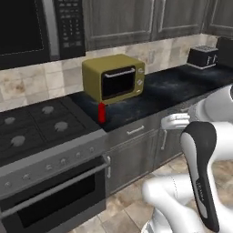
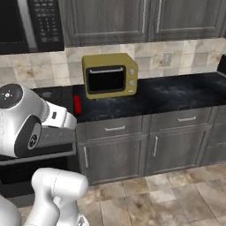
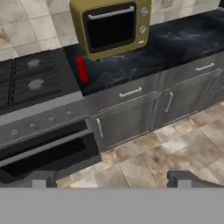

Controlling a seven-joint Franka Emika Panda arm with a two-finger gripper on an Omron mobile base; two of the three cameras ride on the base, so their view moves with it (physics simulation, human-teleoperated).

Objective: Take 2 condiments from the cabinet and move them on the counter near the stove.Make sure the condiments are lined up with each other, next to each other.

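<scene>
- Left base view looks forward and down from behind the arm, stove (image 1: 32, 127) near at left, counter (image 1: 182, 84) running right.
- Right base view faces the counter (image 2: 176, 99) squarely.
- Hand view looks down from closer in.
- All share the toaster oven (image 3: 111, 26).

The black marble-look counter (image 1: 182, 86) carries an olive-yellow toaster oven (image 1: 114, 78), a red bottle (image 1: 102, 113) upright just before it near the stove (image 1: 32, 125), and a dark toaster (image 1: 202, 56) farther along.

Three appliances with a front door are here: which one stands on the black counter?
The olive-yellow toaster oven, sitting on the counter beside the red bottle. The microwave hangs higher up, and the stove stands on the floor.
</scene>
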